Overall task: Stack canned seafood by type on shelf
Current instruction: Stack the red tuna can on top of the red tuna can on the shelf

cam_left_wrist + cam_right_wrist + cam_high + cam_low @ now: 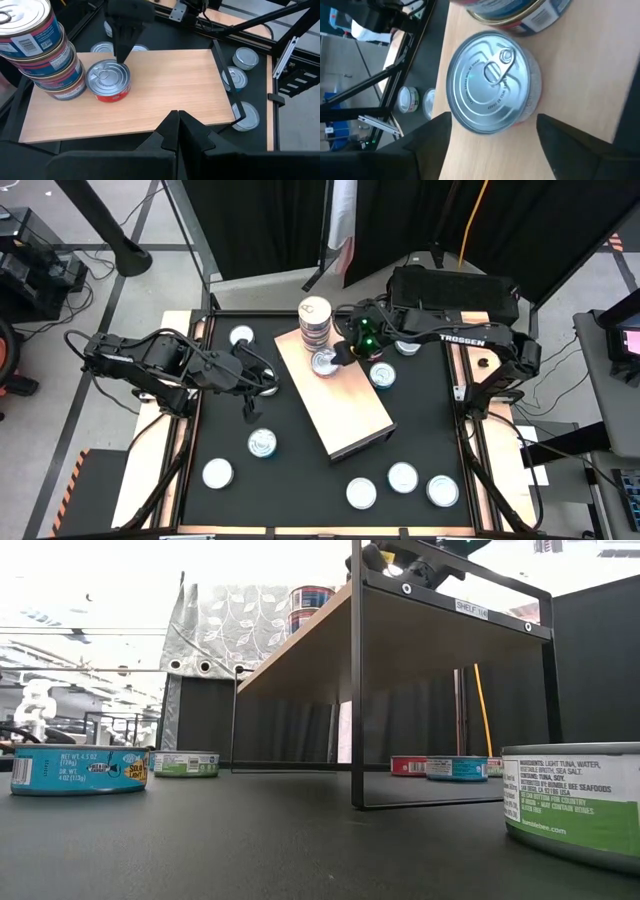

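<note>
Where legible: tin [578,802] "BUMBLE BEE SEAFOODS" | shelf [470,606] "SHELF"

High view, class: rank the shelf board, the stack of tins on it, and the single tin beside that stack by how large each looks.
1. The shelf, by far the largest.
2. The stack of tins.
3. The single tin, slightly smaller, though the stack's top is nearer the camera, so that gap is unsure.

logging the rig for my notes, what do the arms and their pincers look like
Both arms are dark, near black, jointed, with black cables trailing off them. The right arm carries white TROSSEN lettering, with a green light showing near its pincer. The left arm ends in a pincer with dark tapered fingers.
</note>
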Controlling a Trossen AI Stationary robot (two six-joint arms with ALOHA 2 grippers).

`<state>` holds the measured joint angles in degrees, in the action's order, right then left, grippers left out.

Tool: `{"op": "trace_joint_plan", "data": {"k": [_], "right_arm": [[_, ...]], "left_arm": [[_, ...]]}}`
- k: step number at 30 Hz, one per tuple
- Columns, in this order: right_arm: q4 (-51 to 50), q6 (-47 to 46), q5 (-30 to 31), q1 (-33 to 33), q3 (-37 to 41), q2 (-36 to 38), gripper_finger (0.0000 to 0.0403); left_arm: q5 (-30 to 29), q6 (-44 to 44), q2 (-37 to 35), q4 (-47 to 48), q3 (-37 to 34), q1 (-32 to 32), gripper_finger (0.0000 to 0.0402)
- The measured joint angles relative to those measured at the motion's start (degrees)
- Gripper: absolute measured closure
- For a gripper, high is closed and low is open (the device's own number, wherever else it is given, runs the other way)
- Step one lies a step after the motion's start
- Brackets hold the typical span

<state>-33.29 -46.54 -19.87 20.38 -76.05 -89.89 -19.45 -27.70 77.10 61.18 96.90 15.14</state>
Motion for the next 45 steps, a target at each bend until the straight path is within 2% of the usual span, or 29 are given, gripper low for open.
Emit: {"op": "trace_joint_plan", "data": {"k": [6,10,14,18,24,29,32,45], "right_arm": [[-2.57,1.9,0.32,3.44,-0.7,2.91,0.0104],[-11.09,10.11,3.77,6.89,-1.05,5.75,0.0111],[-18.31,18.8,5.76,10.87,1.13,5.84,0.0136],[-13.9,22.19,3.25,14.52,9.73,5.81,0.0189],[-1.83,16.6,3.28,18.62,23.65,5.73,0.0299],[4.91,12.48,4.65,19.77,25.57,5.73,0.0391],[6.28,11.82,7.48,20.5,25.57,5.61,0.0394],[4.82,16.56,8.01,22.08,25.55,-0.16,0.0402]], "left_arm": [[-0.56,-0.55,0.0,1.32,-0.04,0.0,0.0391],[-1.73,-2.02,0.0,1.31,-0.04,0.0,0.0391],[-3.97,-2.04,0.0,0.95,-0.04,-0.09,0.0391],[-6.84,-2.04,0.01,0.49,-0.04,-0.95,0.0391],[-7.09,-2.01,0.02,-0.86,-0.04,-3.14,0.0391],[-7.12,-1.99,0.02,-0.84,-0.04,-5.79,0.0391],[-7.12,-1.99,0.02,-0.87,-0.04,-7.75,0.0391],[-6.97,-1.95,0.16,-3.88,-0.04,-12.16,0.0391]]}}
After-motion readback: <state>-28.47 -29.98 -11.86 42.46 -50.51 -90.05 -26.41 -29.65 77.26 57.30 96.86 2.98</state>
